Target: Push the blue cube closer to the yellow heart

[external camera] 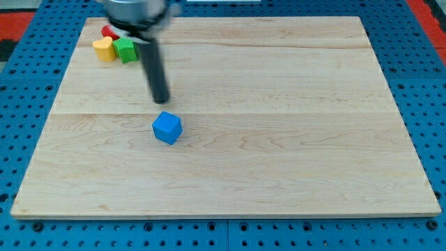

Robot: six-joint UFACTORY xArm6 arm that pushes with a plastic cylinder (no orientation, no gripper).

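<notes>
The blue cube (167,128) sits on the wooden board (279,139), left of centre. The yellow heart (104,49) lies near the board's top left corner, touching a green block (126,50), with a red block (109,32) just above it. My tip (161,100) is the lower end of the dark rod, just above the blue cube toward the view's top and slightly to its left, a small gap apart from it. The rod's upper part partly hides the green block's right side.
The board rests on a blue pegboard surface (28,104) that surrounds it on all sides. An orange-red area (17,21) shows at the view's top left corner.
</notes>
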